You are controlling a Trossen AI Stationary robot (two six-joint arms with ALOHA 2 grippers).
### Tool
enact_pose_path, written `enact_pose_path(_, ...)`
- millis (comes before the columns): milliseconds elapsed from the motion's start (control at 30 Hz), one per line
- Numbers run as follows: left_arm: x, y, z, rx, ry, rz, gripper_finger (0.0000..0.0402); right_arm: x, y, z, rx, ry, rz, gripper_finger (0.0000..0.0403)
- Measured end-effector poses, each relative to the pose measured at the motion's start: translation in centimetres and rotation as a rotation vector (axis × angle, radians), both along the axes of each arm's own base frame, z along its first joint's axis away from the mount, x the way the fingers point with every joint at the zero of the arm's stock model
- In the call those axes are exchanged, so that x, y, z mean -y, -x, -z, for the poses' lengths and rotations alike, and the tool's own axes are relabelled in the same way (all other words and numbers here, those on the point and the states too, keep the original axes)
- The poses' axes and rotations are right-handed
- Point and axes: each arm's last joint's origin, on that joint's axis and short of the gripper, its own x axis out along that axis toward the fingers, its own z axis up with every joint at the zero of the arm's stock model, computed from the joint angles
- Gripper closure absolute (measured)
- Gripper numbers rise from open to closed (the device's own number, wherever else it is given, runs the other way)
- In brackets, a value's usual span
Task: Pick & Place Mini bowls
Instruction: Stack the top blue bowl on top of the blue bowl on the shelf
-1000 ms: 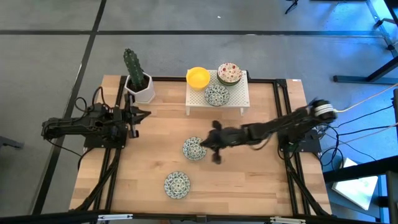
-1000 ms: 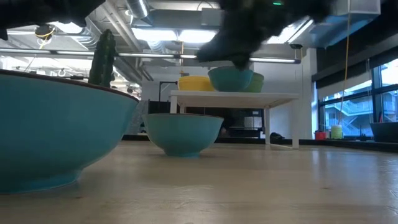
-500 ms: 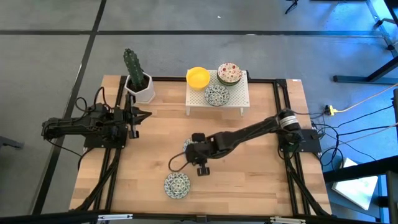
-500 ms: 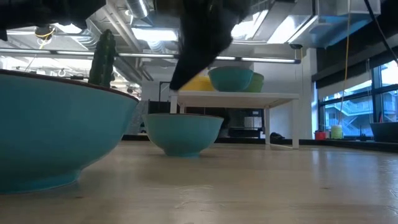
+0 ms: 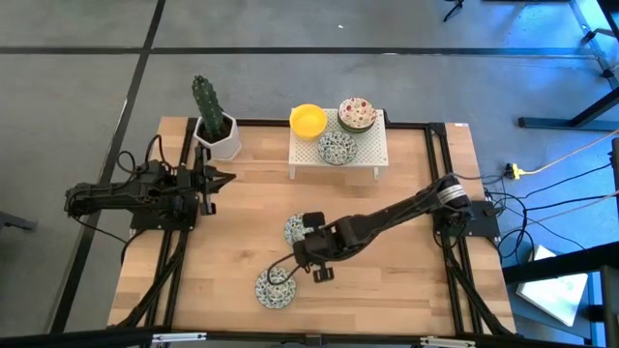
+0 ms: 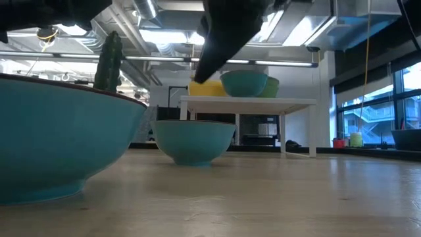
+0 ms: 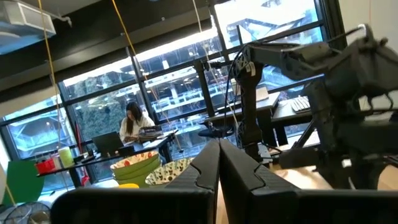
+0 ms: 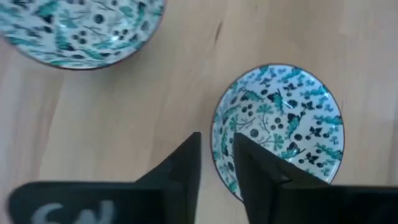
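A: Where do you see the front patterned bowl (image 5: 276, 288)?

B: You find it on the table (image 5: 406, 290), at about 7 o'clock from the table's middle in the high view. It stands upright on the wood.

A: And the right gripper (image 8: 217, 168)?

B: It is well above that bowl's height and not yet over it, on the side at 1 o'clock from the bowl. Its fingers (image 8: 255, 171) are a little parted and hold nothing. The rim shows in the gap between them, but they do not touch it.

A: What is near it?

B: A second patterned bowl (image 5: 296, 228) sits at 1 o'clock from the first one, apart from it and partly under the right arm. At 12 o'clock you have the white shelf (image 5: 372, 155), with a yellow bowl (image 5: 308, 120), a floral bowl (image 5: 357, 113) and a third patterned bowl (image 5: 337, 148) on it. The cactus pot (image 5: 221, 138) is at 11 o'clock.

A: The left gripper (image 7: 219, 168)?

B: It waits at 9 o'clock, fingers pressed together, empty
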Motion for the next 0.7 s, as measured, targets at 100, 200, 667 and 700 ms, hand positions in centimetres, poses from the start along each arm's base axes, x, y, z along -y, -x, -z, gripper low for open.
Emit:
enact_pose_path(100, 0.0, 0.0, 0.01, 0.0, 0.004, 0.001, 0.0397, 0.07, 0.03, 0.25, -0.006, 0.0, 0.012, 0.0271)
enact_pose_path(200, 0.0, -0.03, 0.09, -0.009, 0.007, 0.002, 0.0397, 0.0, -0.04, 0.18, 0.006, 0.009, 0.0, 0.0226)
enact_pose_path(667, 0.0, -0.08, 0.28, -0.023, 0.077, 0.022, 0.0396, -0.53, 0.23, 0.74, -0.041, 0.035, -0.077, 0.0148)
enact_pose_path(700, 0.0, -0.08, 0.27, -0.022, 0.082, 0.024, 0.0395, -0.53, 0.22, 0.73, -0.039, 0.036, -0.076, 0.0148)
